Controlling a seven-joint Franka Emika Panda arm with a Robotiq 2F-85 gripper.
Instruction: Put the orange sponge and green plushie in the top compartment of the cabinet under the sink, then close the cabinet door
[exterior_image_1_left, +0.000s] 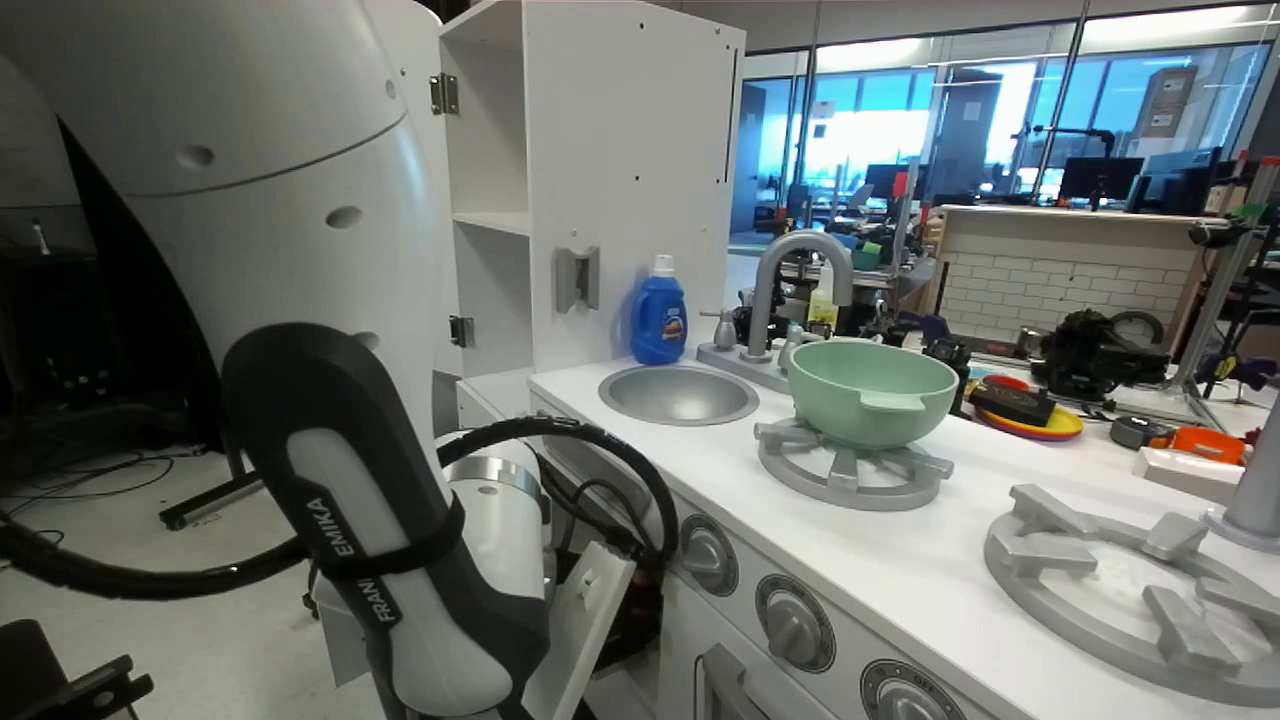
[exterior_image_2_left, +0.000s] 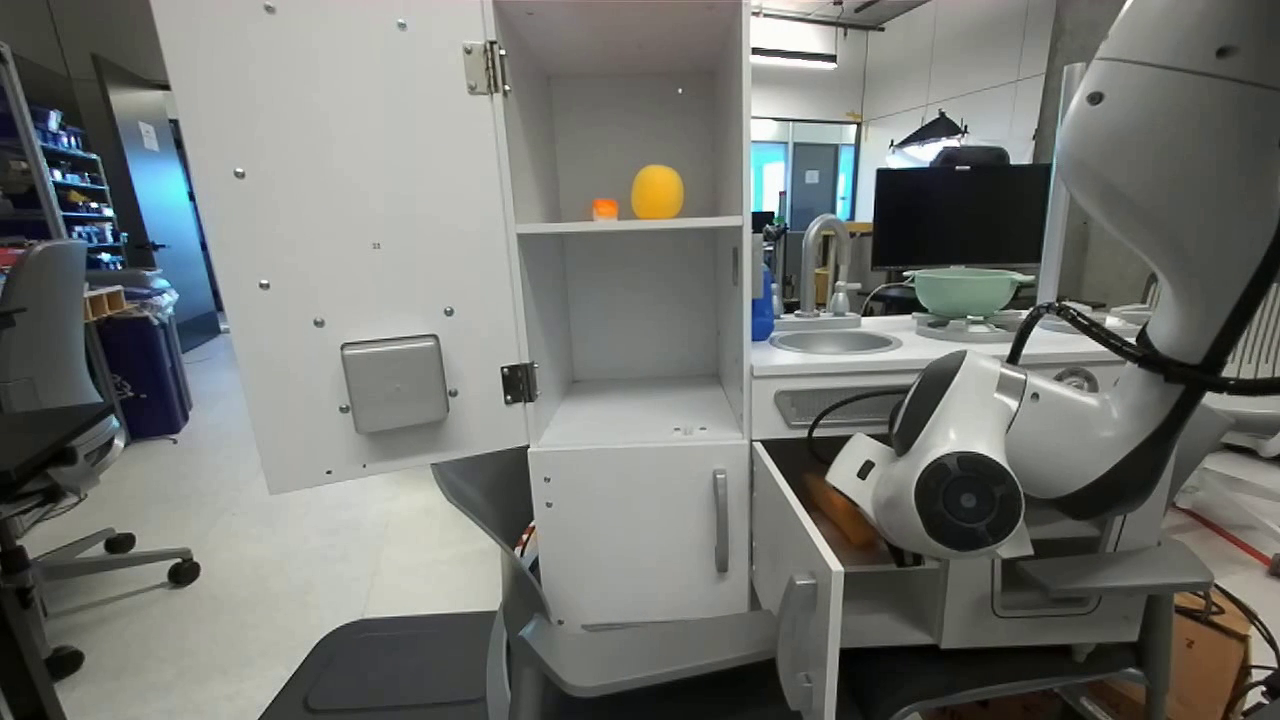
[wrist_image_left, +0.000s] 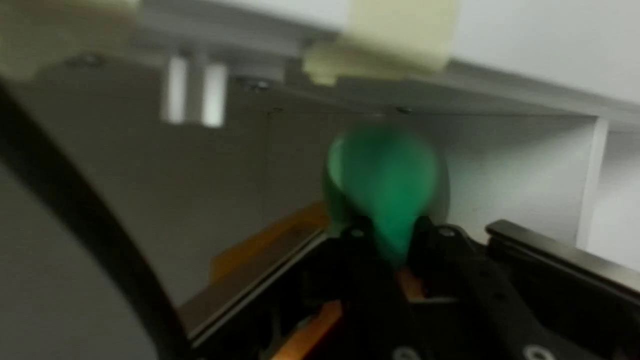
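Note:
My gripper (wrist_image_left: 391, 235) is shut on the green plushie (wrist_image_left: 387, 172), which bulges out beyond the fingertips and is blurred in the wrist view. They are inside or at the mouth of the cabinet under the sink, below its top edge. The orange sponge (exterior_image_2_left: 842, 512) is a long orange-brown piece inside the compartment under the sink. It also shows in the wrist view (wrist_image_left: 267, 240), partly hidden behind my gripper. The cabinet door (exterior_image_2_left: 800, 550) stands open toward the camera in an exterior view. My fingers are hidden by the arm in both exterior views.
A grey chair (exterior_image_2_left: 650, 645) stands close in front of the cabinets. A black cable (wrist_image_left: 85, 220) crosses the wrist view. A tall cabinet with its door (exterior_image_2_left: 350, 220) open stands beside the sink (exterior_image_2_left: 835, 342). A green bowl (exterior_image_1_left: 872, 390) sits on a burner.

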